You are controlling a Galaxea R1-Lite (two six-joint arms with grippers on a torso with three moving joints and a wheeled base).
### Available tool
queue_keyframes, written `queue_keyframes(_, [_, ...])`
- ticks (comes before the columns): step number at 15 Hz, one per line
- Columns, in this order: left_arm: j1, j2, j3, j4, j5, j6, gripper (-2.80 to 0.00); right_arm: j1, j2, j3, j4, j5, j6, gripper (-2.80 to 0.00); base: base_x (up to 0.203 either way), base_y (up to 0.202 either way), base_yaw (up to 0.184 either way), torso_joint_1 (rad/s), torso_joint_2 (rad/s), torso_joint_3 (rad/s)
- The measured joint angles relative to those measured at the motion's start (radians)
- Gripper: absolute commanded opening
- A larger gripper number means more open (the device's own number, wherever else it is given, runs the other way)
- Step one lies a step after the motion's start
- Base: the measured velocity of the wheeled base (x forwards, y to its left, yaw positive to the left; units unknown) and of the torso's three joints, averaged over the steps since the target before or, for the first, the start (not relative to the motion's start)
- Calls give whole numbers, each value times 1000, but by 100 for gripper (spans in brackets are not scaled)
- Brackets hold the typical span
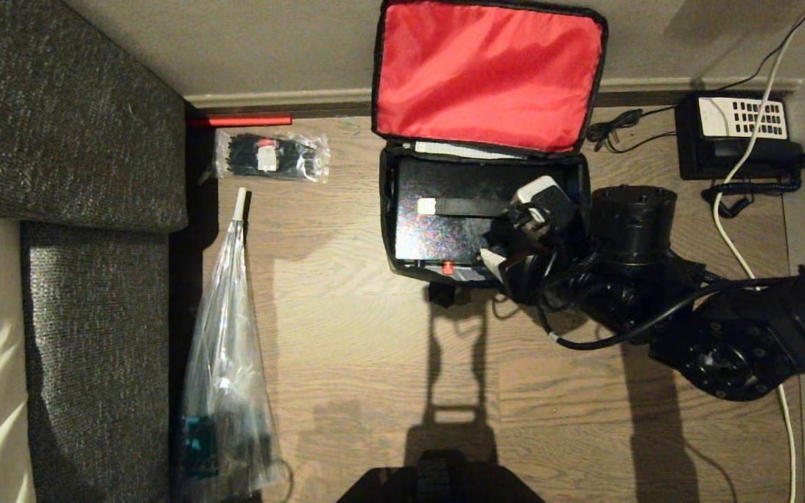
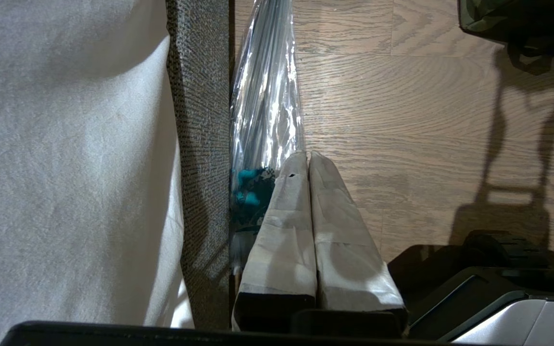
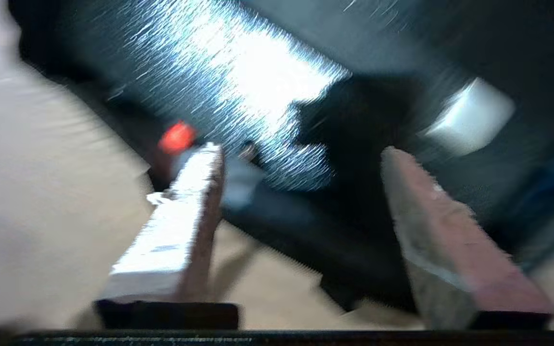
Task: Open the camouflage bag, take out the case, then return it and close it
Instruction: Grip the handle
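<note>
The camouflage bag (image 1: 387,209) stands open on the wooden floor by the wall, its red-lined lid (image 1: 486,77) tipped back. The flat black case (image 1: 444,223) lies inside it, a small red spot (image 1: 448,267) at its near edge. My right gripper (image 1: 518,230) hovers over the near right part of the bag. In the right wrist view this gripper (image 3: 300,151) is open, with the glinting case (image 3: 238,81) and the bag's dark near edge beyond its fingers. My left gripper (image 2: 306,156) is shut and empty, parked beside the sofa.
A black telephone with a white keypad (image 1: 738,136) and a white cable (image 1: 745,161) lie at the right. A clear packet of black items (image 1: 270,155) and a long clear plastic umbrella (image 1: 224,363) lie left of the bag, along the grey sofa (image 1: 60,140).
</note>
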Motion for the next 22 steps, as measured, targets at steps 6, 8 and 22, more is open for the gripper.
queue_keyframes(6, [0, 0, 0, 0, 0, 0, -280, 23, 26, 165, -357, -189, -449, 0, 0, 0, 0, 0, 0, 0])
queue_keyframes(8, [0, 0, 0, 0, 0, 0, -280, 25, 6, 188, -346, -256, -490, 0, 0, 0, 0, 0, 0, 0])
queue_keyframes(22, [0, 0, 0, 0, -1, 0, -280, 136, 117, 164, -541, -388, -966, 0, 0, 0, 0, 0, 0, 0])
